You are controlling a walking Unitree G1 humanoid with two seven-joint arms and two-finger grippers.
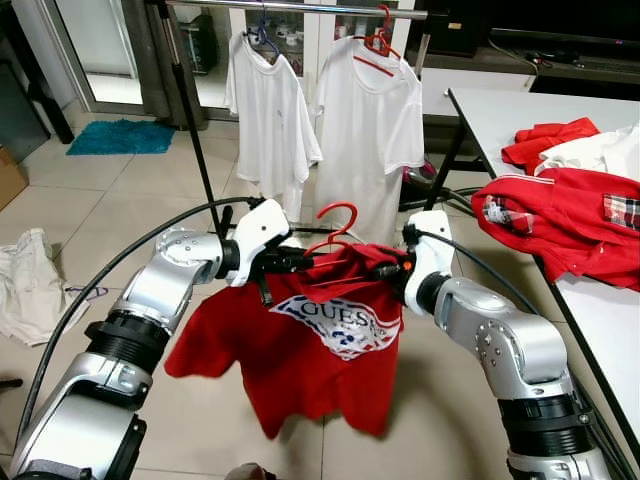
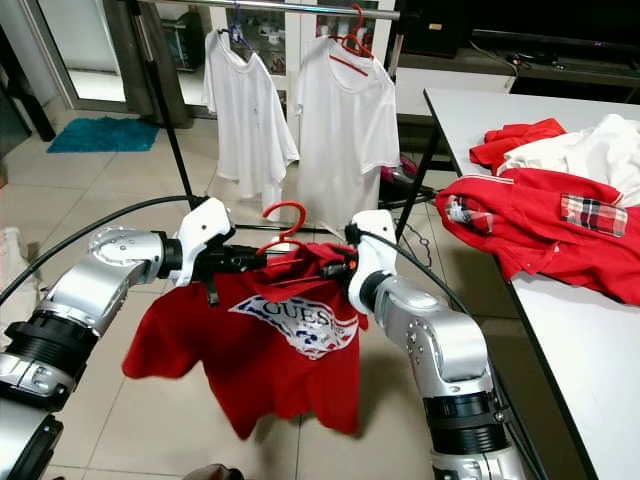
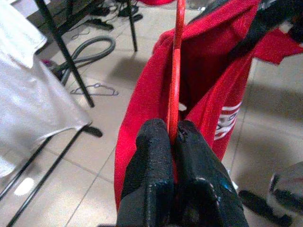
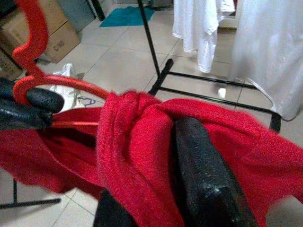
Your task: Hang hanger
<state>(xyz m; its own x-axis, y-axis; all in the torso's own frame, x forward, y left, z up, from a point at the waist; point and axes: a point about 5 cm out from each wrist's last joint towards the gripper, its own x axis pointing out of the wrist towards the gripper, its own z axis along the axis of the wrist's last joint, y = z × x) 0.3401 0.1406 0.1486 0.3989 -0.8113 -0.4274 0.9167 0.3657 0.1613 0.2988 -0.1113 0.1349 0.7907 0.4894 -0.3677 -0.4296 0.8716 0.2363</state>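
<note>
My left gripper (image 1: 283, 262) is pinched fully together on the thin arm of the red hanger (image 1: 337, 226), its pads (image 3: 161, 156) pressed against the plastic with no gap; the hanger's long axis runs across my front, left gripper to right gripper, hook standing up between them and a little nearer the left; the red T-shirt (image 1: 300, 360) hangs from it, well clear of the tiled floor (image 1: 110, 200); my right gripper (image 1: 395, 270) is closed on the bunched shoulder fabric at the hanger's other end, and whether it also has the plastic underneath I cannot tell; the garment rail (image 1: 300, 8) lies ahead of and above both grippers, roughly parallel to the hanger; two white shirts (image 1: 345, 130) already hang there, with bare bar between them; judgement: hook must rise and go forward over the rail; at right, a white table (image 1: 600, 310) carries a heap of red clothes (image 1: 560, 210) along its near edge.
</note>
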